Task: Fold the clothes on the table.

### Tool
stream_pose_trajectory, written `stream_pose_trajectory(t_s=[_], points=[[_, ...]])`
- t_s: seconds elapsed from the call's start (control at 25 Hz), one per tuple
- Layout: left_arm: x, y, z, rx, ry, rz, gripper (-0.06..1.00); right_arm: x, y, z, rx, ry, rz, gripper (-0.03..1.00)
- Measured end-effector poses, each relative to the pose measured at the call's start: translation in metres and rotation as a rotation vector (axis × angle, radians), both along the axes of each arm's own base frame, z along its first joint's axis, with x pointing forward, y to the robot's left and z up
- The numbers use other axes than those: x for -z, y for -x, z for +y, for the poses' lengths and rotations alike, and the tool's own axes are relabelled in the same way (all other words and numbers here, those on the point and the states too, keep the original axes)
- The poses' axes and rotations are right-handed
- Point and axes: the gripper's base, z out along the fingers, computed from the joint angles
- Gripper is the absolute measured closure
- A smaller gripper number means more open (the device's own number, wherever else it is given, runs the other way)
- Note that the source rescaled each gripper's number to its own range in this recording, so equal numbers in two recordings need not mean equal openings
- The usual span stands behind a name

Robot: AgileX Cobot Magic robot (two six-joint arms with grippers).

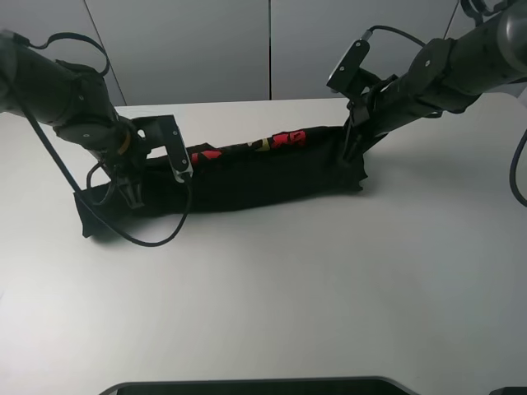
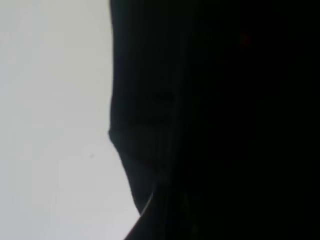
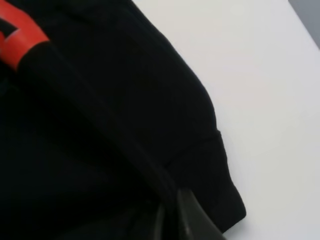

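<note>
grey wall panels behind white worktop point(image 1: 272, 280). black t-shirt point(image 1: 255, 177) lies as long folded band across far half, red print on top. left end effector point(image 1: 123, 191) pinching shirt's left end; right end effector point(image 1: 356, 152) pinching its right end, both pressed together.

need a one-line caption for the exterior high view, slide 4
Both claws, left and right, shut on opposite ends of a black T-shirt folded lengthwise on the white table.

Red printed characters show on the folded black shirt point(image 1: 263, 169), partly hidden in the fold; none can be read. A red fragment shows in the right wrist view, also unreadable.
</note>
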Motion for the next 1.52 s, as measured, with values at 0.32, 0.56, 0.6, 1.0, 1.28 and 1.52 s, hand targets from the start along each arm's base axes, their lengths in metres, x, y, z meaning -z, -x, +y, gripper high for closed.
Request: stream_pose_trajectory(t_s=[0.32,0.56,0.6,1.0,1.28,1.52], points=[[0.020,-0.001,-0.002,0.011,-0.004,0.018,0.94,0.023,-0.006,-0.001,0.021,0.027,-0.009,0.95],[0.025,-0.002,-0.002,0.016,-0.004,0.028,0.94,0.043,-0.006,-0.002,0.027,0.045,0.019,0.84],[0.026,-0.002,-0.002,0.017,-0.005,0.029,0.94,0.043,-0.007,-0.002,0.029,0.046,0.012,0.79],[0.026,-0.005,-0.002,0.033,-0.029,0.016,0.80,0.019,-0.012,-0.003,0.047,0.031,-0.083,0.38],[0.009,-0.016,-0.001,-0.043,-0.052,-0.030,0.45,-0.052,-0.010,-0.004,0.092,-0.058,-0.243,0.36],[-0.045,-0.018,0.000,-0.195,0.049,-0.116,0.42,-0.090,0.000,-0.006,0.298,-0.301,-0.227,0.36]])
